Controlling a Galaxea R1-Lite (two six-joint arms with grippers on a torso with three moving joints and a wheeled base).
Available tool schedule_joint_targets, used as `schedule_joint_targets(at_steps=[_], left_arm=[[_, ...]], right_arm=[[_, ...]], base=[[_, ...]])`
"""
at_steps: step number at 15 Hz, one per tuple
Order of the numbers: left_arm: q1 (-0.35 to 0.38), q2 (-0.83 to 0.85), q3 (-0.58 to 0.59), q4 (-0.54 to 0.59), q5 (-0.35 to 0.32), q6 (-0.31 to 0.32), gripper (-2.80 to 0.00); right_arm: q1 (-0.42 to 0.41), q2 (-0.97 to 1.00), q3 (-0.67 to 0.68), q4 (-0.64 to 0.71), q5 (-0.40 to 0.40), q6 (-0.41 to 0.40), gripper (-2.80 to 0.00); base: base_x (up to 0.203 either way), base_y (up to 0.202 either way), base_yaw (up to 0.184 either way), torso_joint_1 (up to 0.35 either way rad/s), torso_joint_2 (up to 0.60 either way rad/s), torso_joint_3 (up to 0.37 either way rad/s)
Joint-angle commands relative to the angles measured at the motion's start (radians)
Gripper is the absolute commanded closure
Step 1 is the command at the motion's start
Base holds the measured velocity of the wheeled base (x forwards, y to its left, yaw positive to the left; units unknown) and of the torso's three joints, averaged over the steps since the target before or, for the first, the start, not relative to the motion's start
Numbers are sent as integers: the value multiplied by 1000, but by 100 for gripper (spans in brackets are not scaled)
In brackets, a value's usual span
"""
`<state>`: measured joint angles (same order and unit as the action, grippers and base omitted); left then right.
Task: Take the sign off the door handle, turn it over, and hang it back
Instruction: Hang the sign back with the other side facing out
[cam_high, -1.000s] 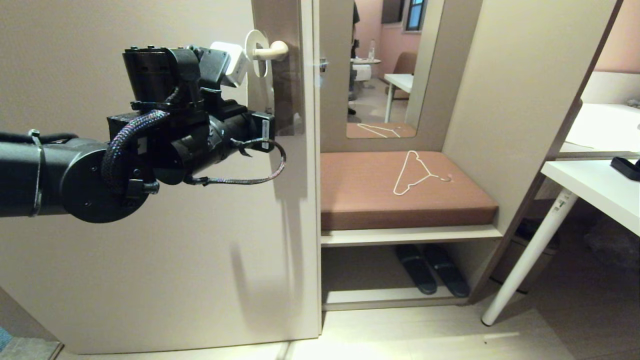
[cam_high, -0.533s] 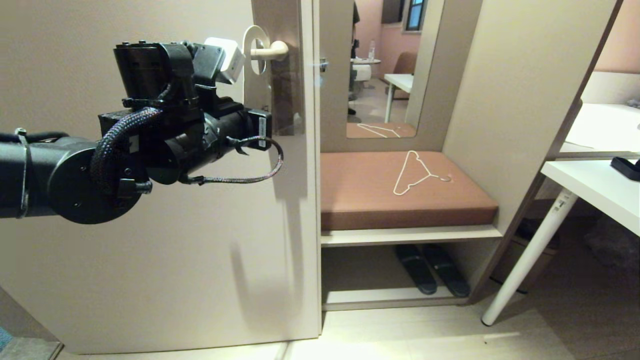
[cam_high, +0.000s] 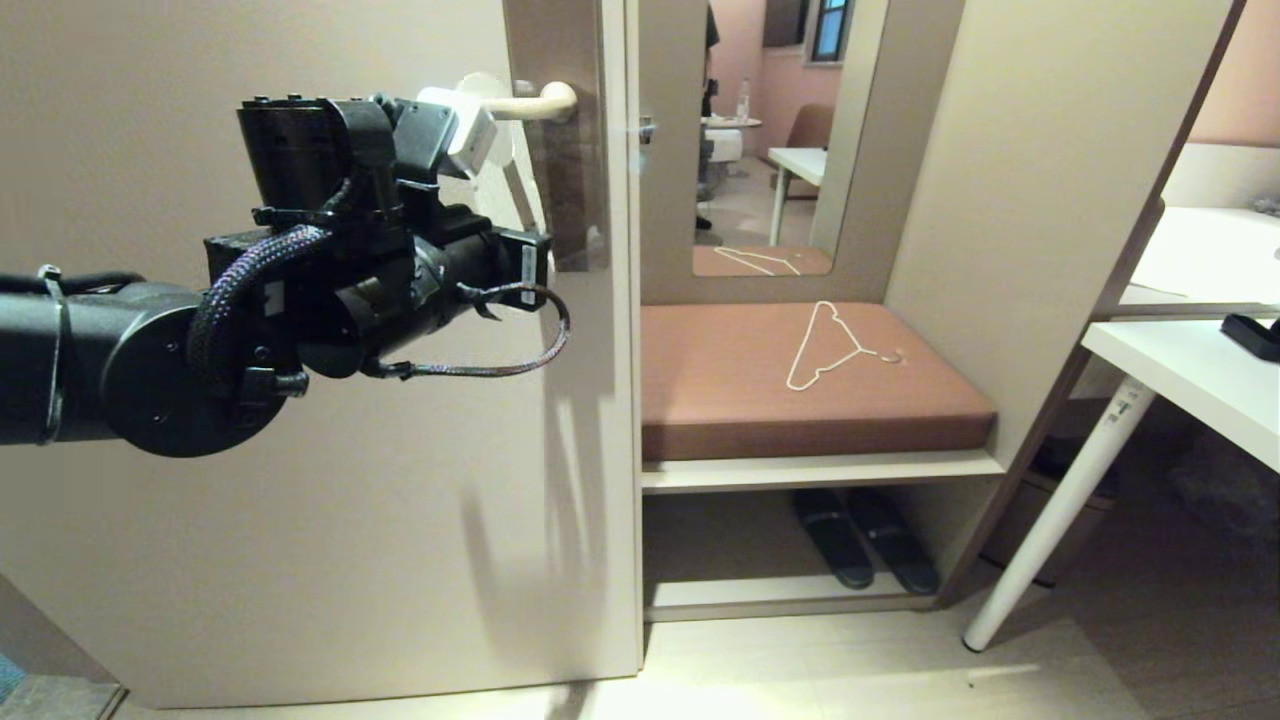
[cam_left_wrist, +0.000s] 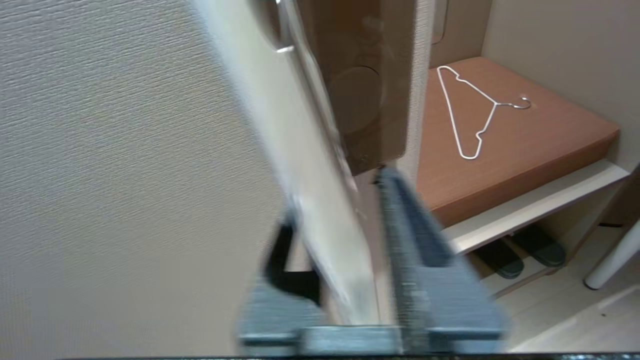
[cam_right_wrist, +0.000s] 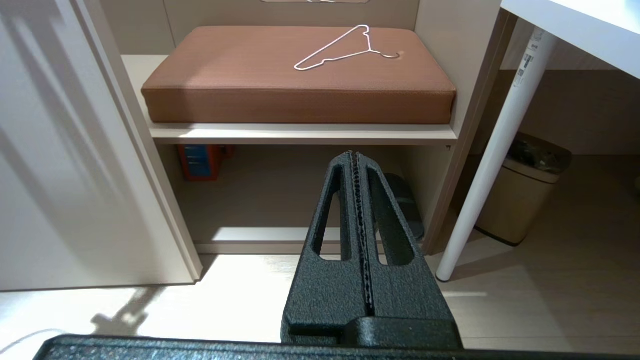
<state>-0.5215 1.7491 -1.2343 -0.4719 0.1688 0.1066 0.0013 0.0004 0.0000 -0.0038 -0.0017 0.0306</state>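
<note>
On the left side of the room stands a beige door (cam_high: 300, 500), and its free edge is near the middle of the head view. High on this edge is a brown metal plate (cam_high: 570, 200) with the door handle (cam_high: 530, 103), a cream lever that points to the left. The sign (cam_high: 520, 195) hangs on this handle, seen nearly edge-on and tilted away from the door face. The left hand (cam_left_wrist: 350, 260) is raised just below the handle; its fingers are partly apart, one on each side of the sign's lower part, and the blur does not let me tell if they touch it.

Right of the door is an alcove with a brown cushioned bench (cam_high: 810, 400), and a thin white wire hanger (cam_high: 835, 345) lies on it. Dark slippers (cam_high: 865, 535) are on the low shelf below. Further right a white surface (cam_high: 1190, 385) stands on a slanted white leg (cam_high: 1060, 500), with open pale floor (cam_high: 800, 670) before the alcove. The right hand (cam_right_wrist: 357, 165) hangs low over this floor, fingers pressed together and holding nothing.
</note>
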Motion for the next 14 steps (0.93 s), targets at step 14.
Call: schedule_joint_targets(at_steps=[14], left_arm=[[-10, -133, 136, -1, -2, -10, -280]], right_arm=[[0, 1, 0, -1, 0, 0, 0]], base=[[0, 0, 0, 0, 0, 0]])
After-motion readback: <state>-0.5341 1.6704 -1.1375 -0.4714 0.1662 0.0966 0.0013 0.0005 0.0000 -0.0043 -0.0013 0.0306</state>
